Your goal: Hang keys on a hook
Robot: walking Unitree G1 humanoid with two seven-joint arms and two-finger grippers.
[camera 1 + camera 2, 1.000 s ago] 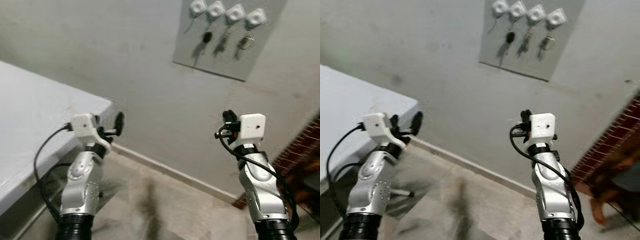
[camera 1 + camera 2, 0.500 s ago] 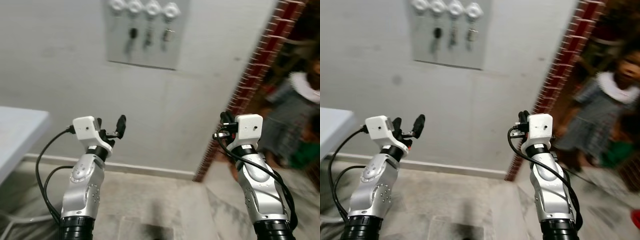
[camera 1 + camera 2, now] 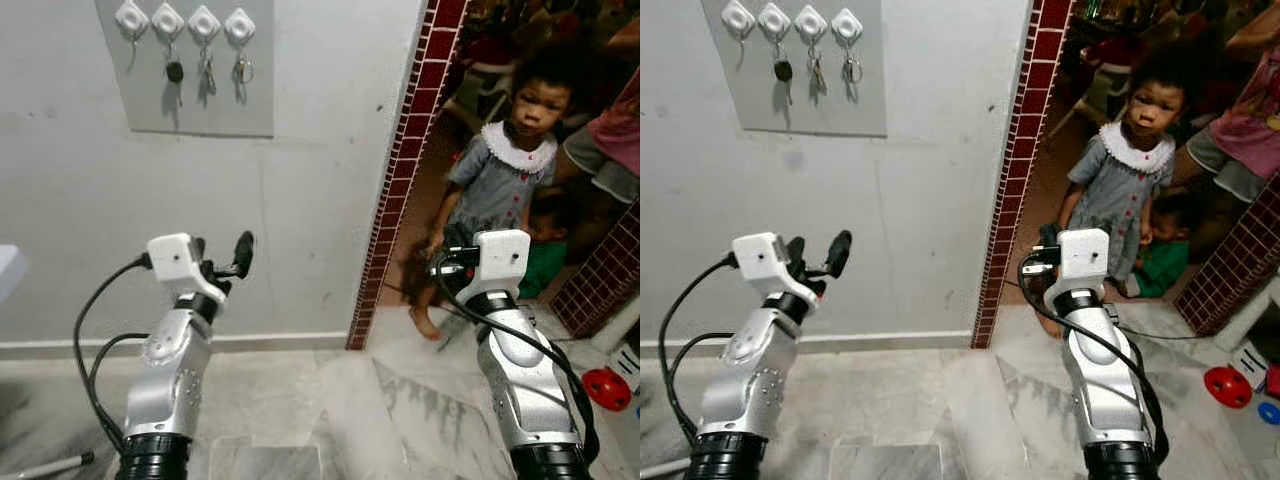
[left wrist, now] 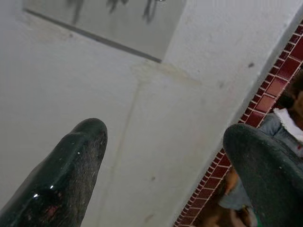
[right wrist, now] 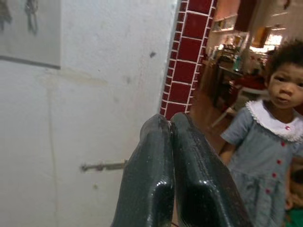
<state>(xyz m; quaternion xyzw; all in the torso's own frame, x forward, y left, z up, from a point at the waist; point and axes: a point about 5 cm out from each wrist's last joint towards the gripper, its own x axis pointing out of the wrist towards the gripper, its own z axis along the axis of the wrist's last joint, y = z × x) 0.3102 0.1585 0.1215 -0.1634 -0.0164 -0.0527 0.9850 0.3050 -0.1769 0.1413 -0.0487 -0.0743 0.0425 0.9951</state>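
High on the grey wall [image 3: 300, 200], at the left, a grey board [image 3: 185, 70] carries four white hooks [image 3: 184, 22] in a row. The leftmost hook bears only a thin cord or loop; detail too small to tell. The other three each carry keys [image 3: 207, 72], including one with a dark head [image 3: 175, 71]. The left wrist view takes in only the lower edge of that board with the blurred key ends. The right wrist view adds a key sticking out to the left of the right gripper's fingers, which the head views do not resolve.

To the right of the board the wall ends at a red-tiled pillar edge [image 3: 400, 160], opening on to another room. A person in a grey dress with a white collar [image 3: 500, 170] stands in the opening, a second person in green [image 3: 1160, 262] low behind, and part of a third in pink at the far right edge. The floor is pale marble [image 3: 400, 400]. A red round object [image 3: 607, 389] lies on it at the right.

The left gripper [image 3: 222, 262] is raised in front of the wall, well below the board, its fingers [image 4: 71, 175] spread wide and touching nothing. The right gripper [image 5: 173, 137] is raised toward the opening, fingers pressed together with a key between them. Both are well apart from the keys on the board.
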